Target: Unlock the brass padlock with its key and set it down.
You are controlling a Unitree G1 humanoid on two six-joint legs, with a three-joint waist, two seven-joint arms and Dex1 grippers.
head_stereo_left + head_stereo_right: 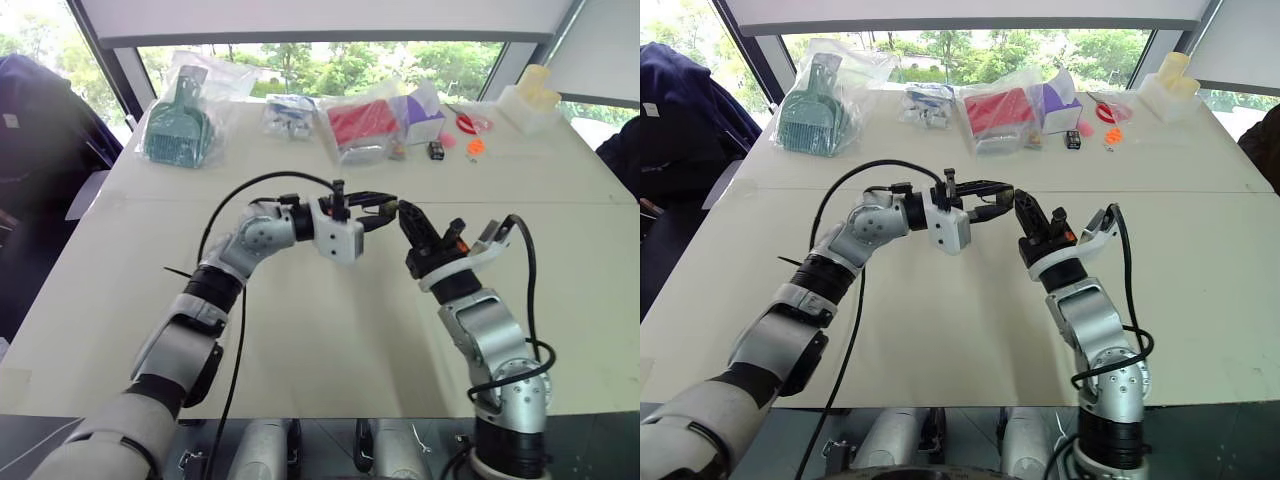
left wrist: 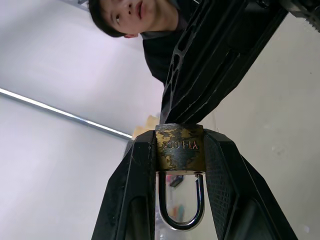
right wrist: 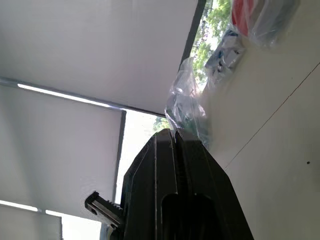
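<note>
The brass padlock (image 2: 179,147) is held up in the air over the middle of the surface (image 1: 330,350), well clear of it. The left end effector (image 1: 385,211) is pinching the lock's body between its two fingers (image 2: 131,190), with the silvery shackle hanging back between them, still seated in the body as far as I can see. The exposed face of the lock, where I take the keyhole to be, points out toward the right end effector (image 1: 408,213), whose dark fingers (image 2: 215,70) come right up against that face.

From its own wrist view the right end effector's fingertips look pressed nearly together. I cannot make out a key between them, so whether one is held or already in the lock I cannot tell.

If the step in hand is seating and turning the key, then the thing to get right is alignment. The two end effectors should meet in one straight line, so the key goes in square and does not pry sideways. The left grip should stay firm on the flat sides of the body, since any twist from the right will try to spin so small a lock out of the pinch. A slow, small turn is better than a hard one. The bags along the far edge are well out of the way.
</note>
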